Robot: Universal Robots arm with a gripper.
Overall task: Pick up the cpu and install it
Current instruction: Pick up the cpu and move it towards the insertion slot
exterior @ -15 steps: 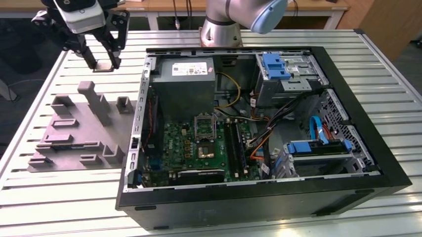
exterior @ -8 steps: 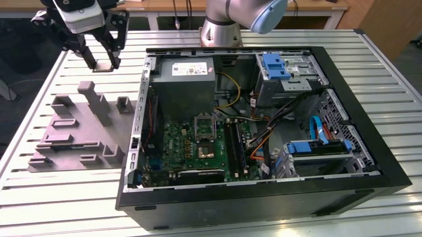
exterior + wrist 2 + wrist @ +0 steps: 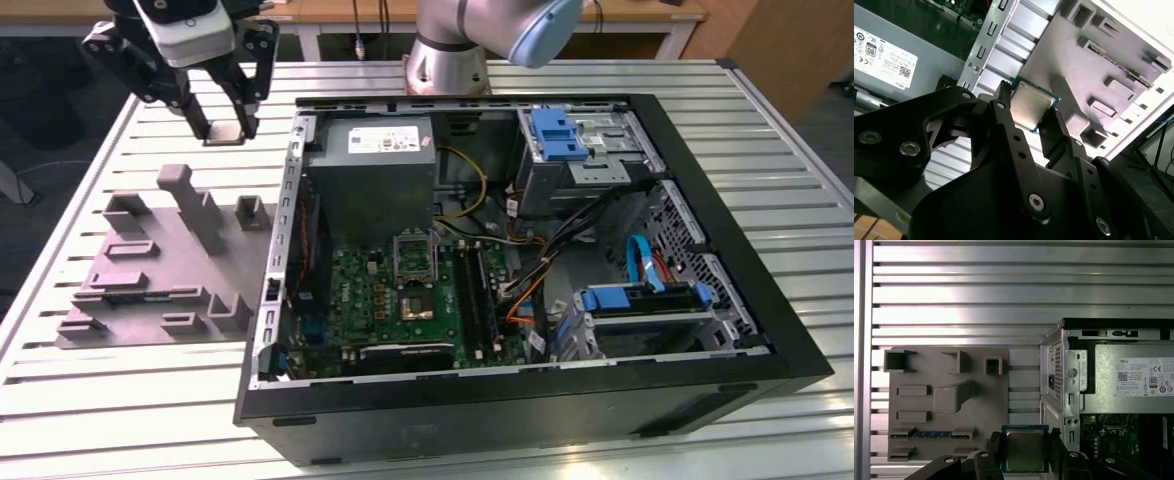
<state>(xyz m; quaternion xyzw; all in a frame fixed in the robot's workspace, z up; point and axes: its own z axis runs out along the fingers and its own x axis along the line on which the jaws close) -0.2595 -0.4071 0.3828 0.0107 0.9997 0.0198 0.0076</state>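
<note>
Claw (image 3: 1029,106) gripping the cpu (image 3: 1032,103) between its black fingers (image 3: 1052,134), hovering above the slatted table (image 3: 1004,300), grey moulded tray (image 3: 985,407) lying to one side, power supply (image 3: 1106,390) with white printed label (image 3: 1146,380) sitting opposite

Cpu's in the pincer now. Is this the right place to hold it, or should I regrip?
This hold looks right. The pincer clamps the cpu by two opposite thin edges, fingers either side in the chip's plane. It is a thin flat square, so those edges are probably the only grippable part, and its metal top is left bare.
</note>
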